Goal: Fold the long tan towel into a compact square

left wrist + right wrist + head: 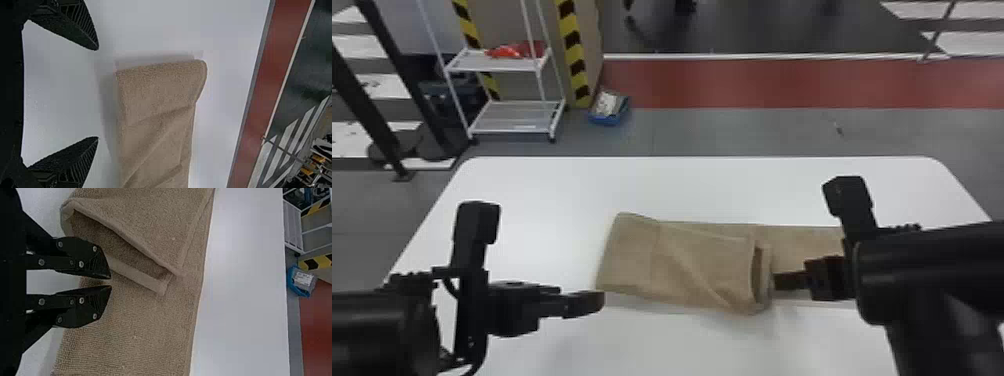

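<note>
We see the long tan terry towel (pixel 702 265) partly folded on our white, round-cornered bench (pixel 557 185). Our black left pincer (pixel 602 302) gapes wide near its folded end; our black right pincer (pixel 777 281) — 2 flat fingers narrowly parted — is by the layered edges.

Has left gripper (pixel 599 303) spread wide on near side of tan towel (pixel 156 98), folded on white table (pixel 231 31); faces red floor (pixel 278 51) far off.
</note>
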